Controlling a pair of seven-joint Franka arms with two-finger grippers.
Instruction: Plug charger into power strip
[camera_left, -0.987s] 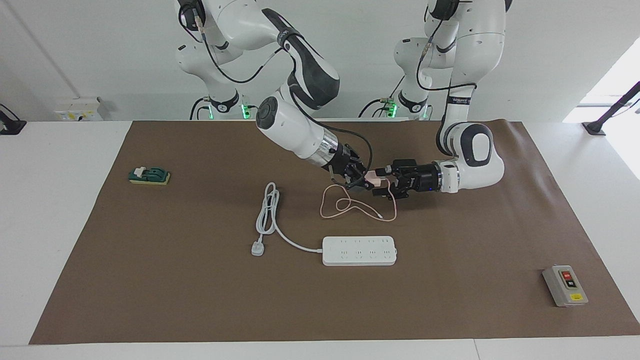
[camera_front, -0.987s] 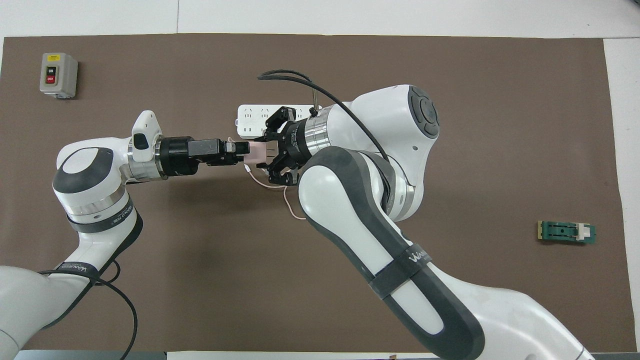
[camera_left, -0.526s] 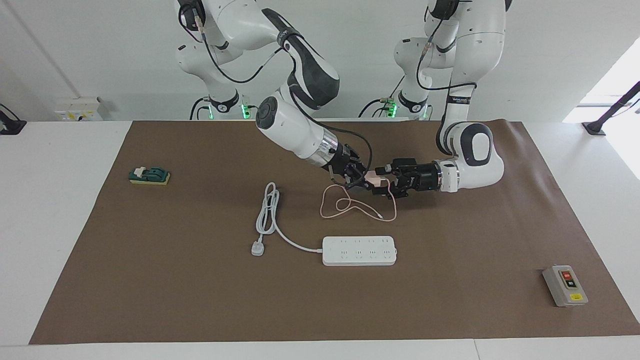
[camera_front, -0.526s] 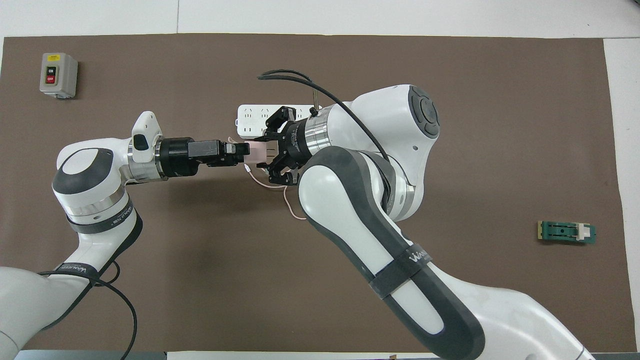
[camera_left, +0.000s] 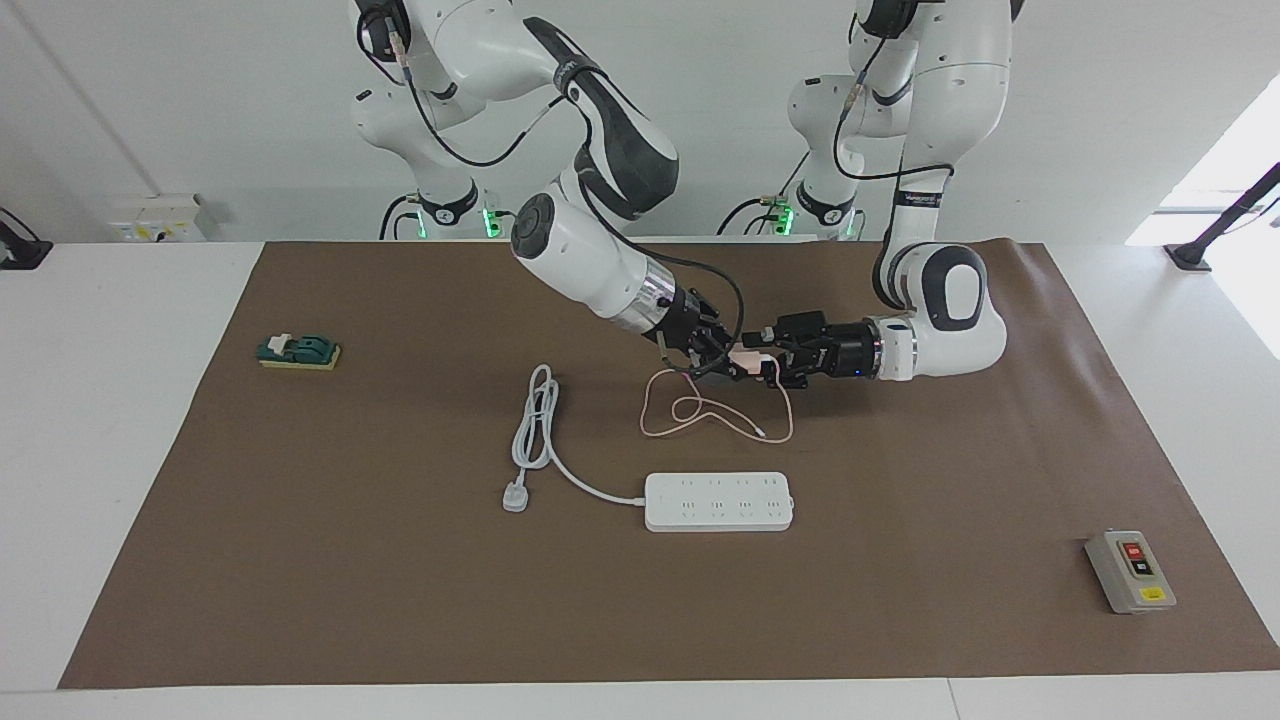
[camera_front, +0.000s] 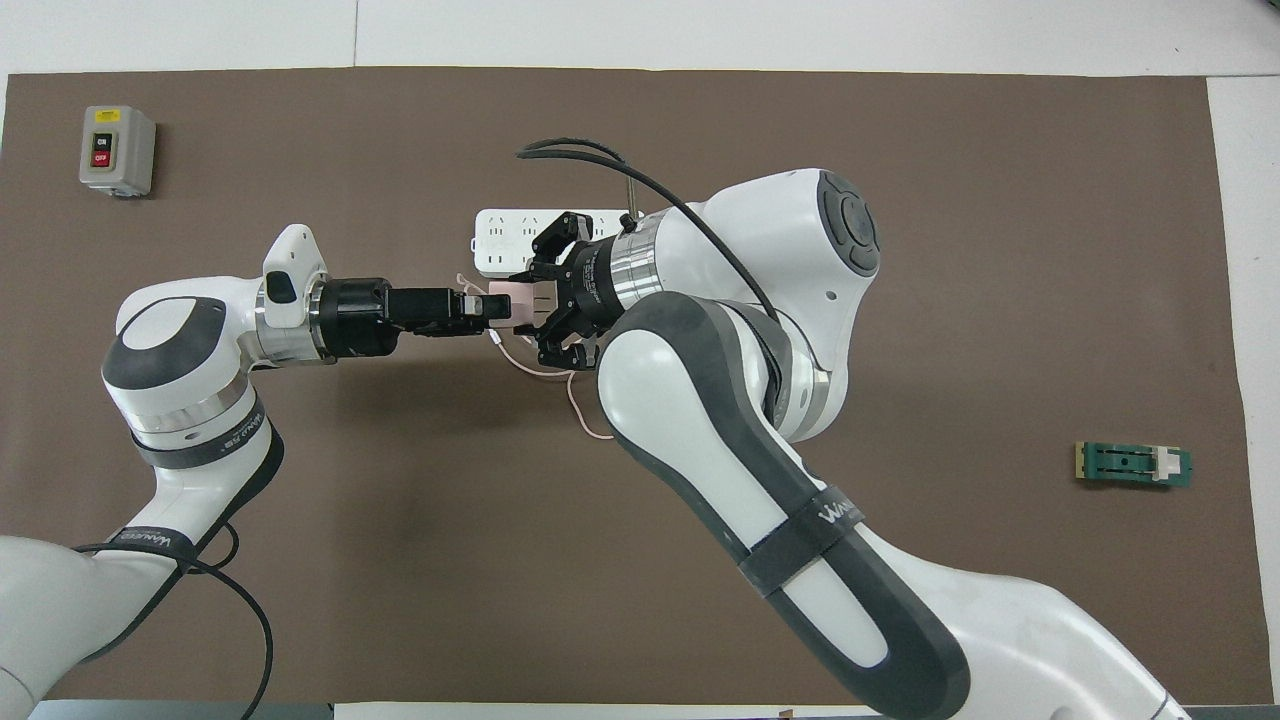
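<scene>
The charger (camera_left: 743, 357) hangs in the air between the two hands, above the brown mat and over its own looped pink cable (camera_left: 700, 415), which trails onto the mat. The right hand (camera_left: 722, 358) is clamped on one end of it. The left hand (camera_left: 768, 362) meets it from the other end, its fingers around the cube; whether they grip it I cannot tell. This looks like a handover to turn the prongs downward. The power strip (camera_left: 718, 501) lies flat, sockets up, farther from the robots.
</scene>
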